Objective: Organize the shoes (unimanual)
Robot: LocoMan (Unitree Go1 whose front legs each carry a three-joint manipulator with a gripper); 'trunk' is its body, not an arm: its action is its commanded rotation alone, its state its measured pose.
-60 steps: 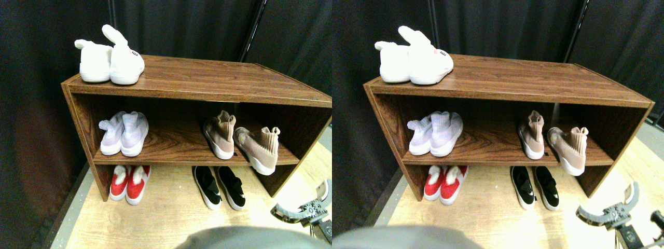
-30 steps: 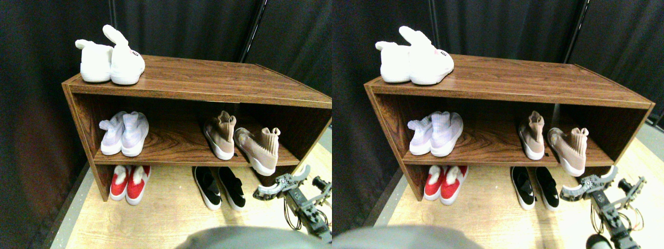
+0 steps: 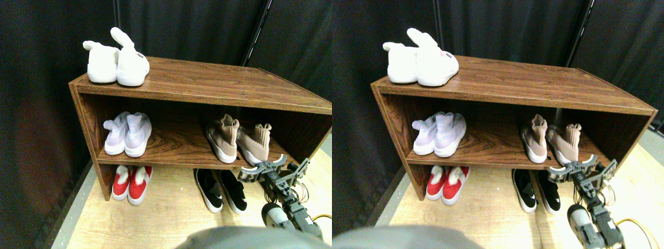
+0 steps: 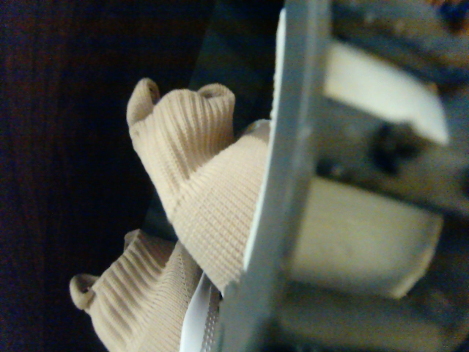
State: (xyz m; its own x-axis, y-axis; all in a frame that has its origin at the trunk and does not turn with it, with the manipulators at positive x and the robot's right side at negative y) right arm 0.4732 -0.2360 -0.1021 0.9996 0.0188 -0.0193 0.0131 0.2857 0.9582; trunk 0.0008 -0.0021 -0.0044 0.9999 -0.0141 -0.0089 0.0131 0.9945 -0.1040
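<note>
Two tan knit sneakers stand side by side on the right of the middle shelf, the left one [image 3: 220, 137] and the right one [image 3: 253, 144], heels toward me. My right gripper [image 3: 272, 167] is open at the shelf's front edge, right against the heel of the right tan sneaker, holding nothing. The wrist view shows that shoe's ribbed collar [image 4: 198, 169] close up, the other collar [image 4: 139, 301] beyond it. On the floor under the shelf sits the black slip-on pair [image 3: 222, 189], just left of my arm.
The wooden rack [image 3: 171, 148] also holds lavender sneakers [image 3: 127, 135] on the middle shelf's left. White bunny-ear slippers [image 3: 116, 65] stand on its top, red slippers [image 3: 129, 181] on the floor below. The rack's right side panel [image 3: 311, 137] stands close to my gripper.
My gripper rose from the floor at lower right to the shelf edge. The right tan sneaker, earlier angled and overhanging the edge, now stands straight beside its mate. The camera view shifted slightly.
</note>
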